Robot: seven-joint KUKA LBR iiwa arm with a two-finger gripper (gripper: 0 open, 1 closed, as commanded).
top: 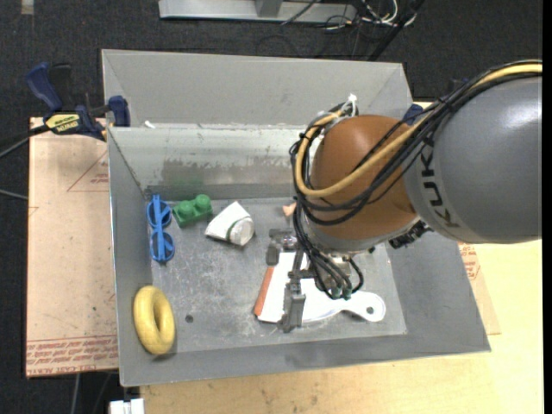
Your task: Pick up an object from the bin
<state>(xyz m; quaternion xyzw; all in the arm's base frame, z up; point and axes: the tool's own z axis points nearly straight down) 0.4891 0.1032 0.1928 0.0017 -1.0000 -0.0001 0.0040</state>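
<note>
The claw (291,293) sits low in the bin (431,317), at lower centre of the frame, right over a flat white piece with an orange edge (269,298); whether it is open or closed cannot be told. A white paddle-shaped piece (366,307) lies just right of it. A yellow ring (154,319), blue glasses (159,228), a green block (192,210) and a white cone (229,223) lie further left

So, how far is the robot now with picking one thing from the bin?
Reached: the gripper is low in the bin, over a flat white piece with an orange edge near the front wall. In hand: I see nothing lifted. Left: closing on a thing and raising it. The yellow ring and blue glasses lie far left.
</note>
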